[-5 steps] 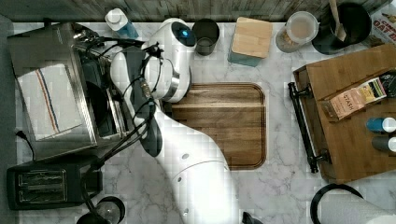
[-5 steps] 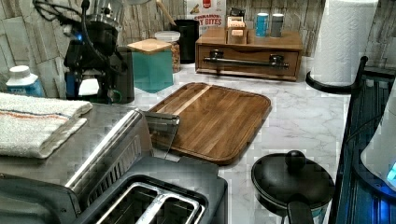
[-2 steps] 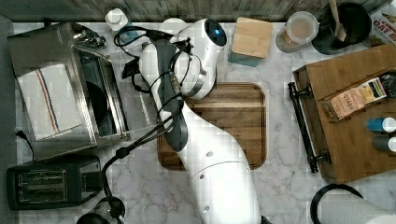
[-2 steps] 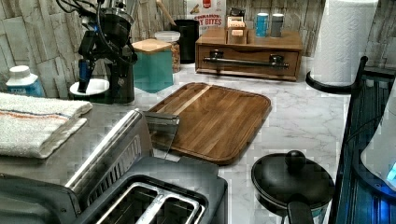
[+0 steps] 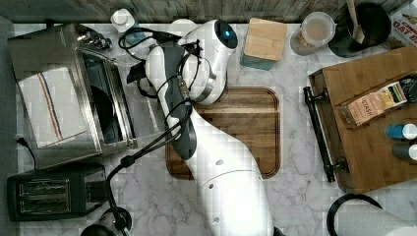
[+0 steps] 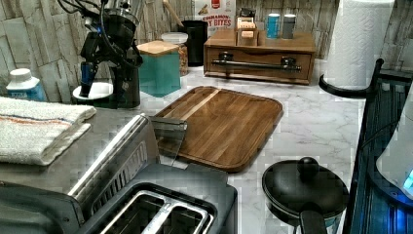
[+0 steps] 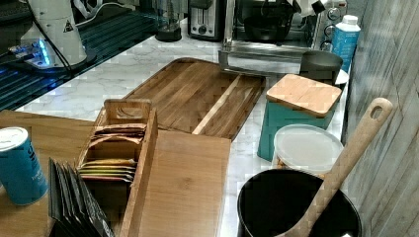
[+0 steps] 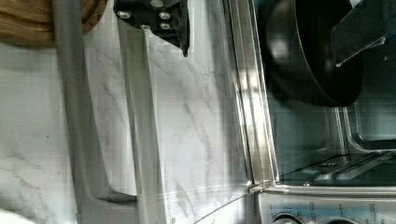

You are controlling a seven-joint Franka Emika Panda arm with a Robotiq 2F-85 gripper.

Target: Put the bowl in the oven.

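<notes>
Black bowl [image 8: 308,56] is sitting inside the oven [image 5: 74,93]; hand [image 8: 261,23], fingers apart, is clearing the door; closing it likely follows.

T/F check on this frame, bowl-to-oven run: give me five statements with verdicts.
1. The oven door is open. True.
2. The bowl sits on the cutting board. False: it is inside the oven cavity; the cutting board carries no bowl.
3. A folded towel lies on top of the oven. True.
4. The black toaster has bread in its slots. False: the slots look empty.
5. A wooden spoon stands in the black pot. True.
</notes>
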